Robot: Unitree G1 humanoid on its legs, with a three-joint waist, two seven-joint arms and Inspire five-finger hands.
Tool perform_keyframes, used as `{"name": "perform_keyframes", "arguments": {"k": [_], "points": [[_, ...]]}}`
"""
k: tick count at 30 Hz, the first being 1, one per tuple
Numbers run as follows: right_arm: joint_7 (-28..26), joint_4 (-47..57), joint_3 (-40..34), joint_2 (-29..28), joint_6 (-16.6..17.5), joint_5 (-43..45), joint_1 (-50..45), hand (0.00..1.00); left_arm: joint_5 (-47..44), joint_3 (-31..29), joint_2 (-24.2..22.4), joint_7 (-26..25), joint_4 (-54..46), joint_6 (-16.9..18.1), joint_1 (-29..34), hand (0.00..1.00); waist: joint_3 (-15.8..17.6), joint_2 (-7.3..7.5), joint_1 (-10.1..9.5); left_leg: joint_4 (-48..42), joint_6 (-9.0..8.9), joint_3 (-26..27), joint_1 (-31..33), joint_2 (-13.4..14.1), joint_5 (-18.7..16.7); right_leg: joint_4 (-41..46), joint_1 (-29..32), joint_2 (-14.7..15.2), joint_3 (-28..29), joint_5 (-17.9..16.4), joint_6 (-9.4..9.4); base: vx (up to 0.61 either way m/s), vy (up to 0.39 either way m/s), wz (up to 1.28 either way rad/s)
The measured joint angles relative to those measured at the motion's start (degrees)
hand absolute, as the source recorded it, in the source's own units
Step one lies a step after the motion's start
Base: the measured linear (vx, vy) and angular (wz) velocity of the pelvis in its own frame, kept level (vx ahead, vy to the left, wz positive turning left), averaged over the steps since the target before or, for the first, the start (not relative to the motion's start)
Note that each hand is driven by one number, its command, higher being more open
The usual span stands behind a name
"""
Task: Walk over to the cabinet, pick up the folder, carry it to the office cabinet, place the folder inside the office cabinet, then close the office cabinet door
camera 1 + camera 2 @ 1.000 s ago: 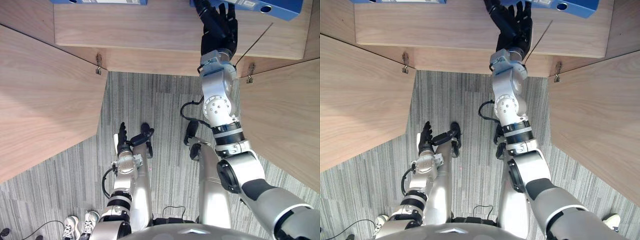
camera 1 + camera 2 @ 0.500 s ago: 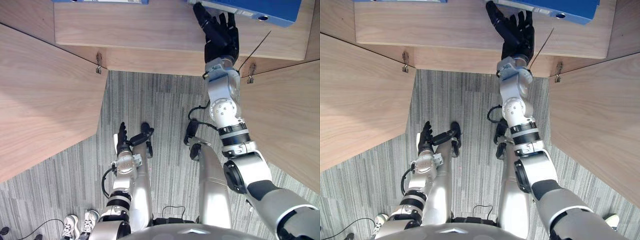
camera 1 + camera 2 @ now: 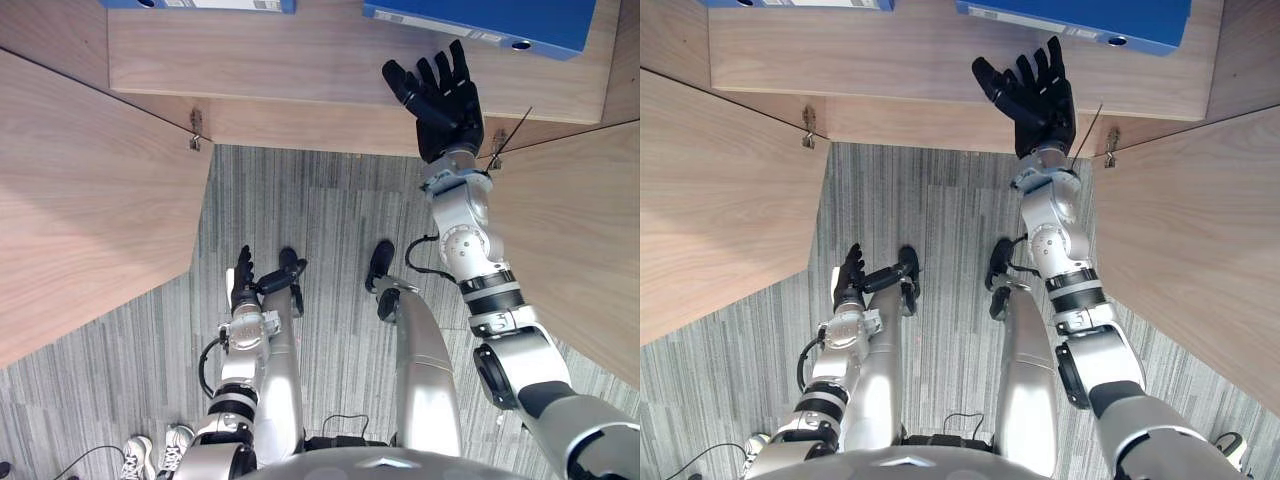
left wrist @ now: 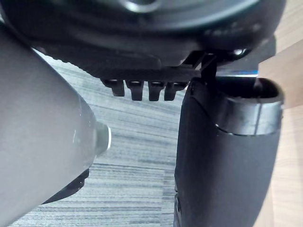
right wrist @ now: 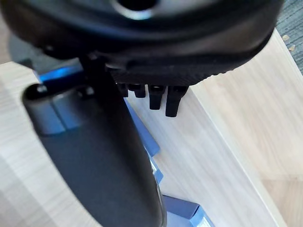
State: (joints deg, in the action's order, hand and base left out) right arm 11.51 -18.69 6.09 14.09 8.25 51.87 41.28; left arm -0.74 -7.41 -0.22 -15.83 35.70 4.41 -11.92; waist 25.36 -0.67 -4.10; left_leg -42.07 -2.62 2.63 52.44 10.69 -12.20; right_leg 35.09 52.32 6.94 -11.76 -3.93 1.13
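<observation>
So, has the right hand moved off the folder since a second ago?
Yes. The right hand has drawn back from the blue folder, toward the shelf edge.

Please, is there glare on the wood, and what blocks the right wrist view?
Left eye view: the cabinet shelf is evenly lit, with no glare on its wood. Right wrist view: the right hand, close before the camera, hides part of the blue folder.
</observation>
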Motion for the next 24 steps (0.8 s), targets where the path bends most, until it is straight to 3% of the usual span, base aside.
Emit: {"name": "perform_keyframes", "arguments": {"k": [5,9,16,17,19,24], "points": [[-0.9,7.4,1.9,2.2,-0.9,-5.9,-7.1,1.0,0.0,0.0,0.5,0.0,0.0,0.0,0.5,1.0,-0.3,0.57,0.11,0.0,0.12,0.2,0.0,0.0,-0.2,-0.2,0.0,0.0,0.1,0.0,-0.16,0.0,0.0,0.0],[-0.9,16.3,1.8,2.2,-1.5,-17.3,-15.8,1.0,0.1,-0.1,0.6,0.0,-0.5,0.0,1.1,1.0,-0.2,0.79,0.31,-0.1,0.18,0.5,-0.5,0.0,-0.6,-0.2,-0.4,0.0,0.4,-0.1,-0.38,0.0,0.0,0.0],[4.1,24.8,-0.5,2.0,-2.8,-48.4,-21.2,1.0,2.7,-0.7,0.6,-0.1,-0.7,0.1,1.6,1.0,-0.3,0.94,1.01,-1.1,0.3,1.3,-0.7,0.4,-1.8,0.1,-0.4,0.0,0.9,-0.6,-1.01,0.01,0.042,-0.05],[5.3,24.8,-1.2,2.0,-3.0,-53.7,-21.1,0.0,3.6,-0.5,0.6,-0.1,-0.7,0.1,1.6,1.0,-0.3,1.0,1.01,-1.1,0.32,1.4,-0.8,0.4,-1.8,0.2,-0.4,0.1,1.0,-0.6,-1.04,0.03,0.05,-0.02],[6.5,24.8,-1.7,2.0,-4.5,-62.9,-21.0,0.0,3.9,-0.3,0.6,-0.1,-0.7,0.1,1.7,1.0,-0.3,1.11,1.02,-0.9,0.36,1.6,-0.9,0.3,-1.8,0.2,-0.4,0.1,1.0,-0.7,-1.15,0.03,0.04,0.0],[6.6,23.8,-1.4,2.1,-7.1,-73.8,-20.1,0.0,5.5,-0.3,0.4,-0.1,-0.7,0.1,1.8,1.0,-0.3,1.16,0.98,-0.2,0.36,1.9,-1.3,-0.1,-1.8,0.2,-0.4,0.5,1.2,-0.9,-1.19,0.0,0.0,0.0]]}}
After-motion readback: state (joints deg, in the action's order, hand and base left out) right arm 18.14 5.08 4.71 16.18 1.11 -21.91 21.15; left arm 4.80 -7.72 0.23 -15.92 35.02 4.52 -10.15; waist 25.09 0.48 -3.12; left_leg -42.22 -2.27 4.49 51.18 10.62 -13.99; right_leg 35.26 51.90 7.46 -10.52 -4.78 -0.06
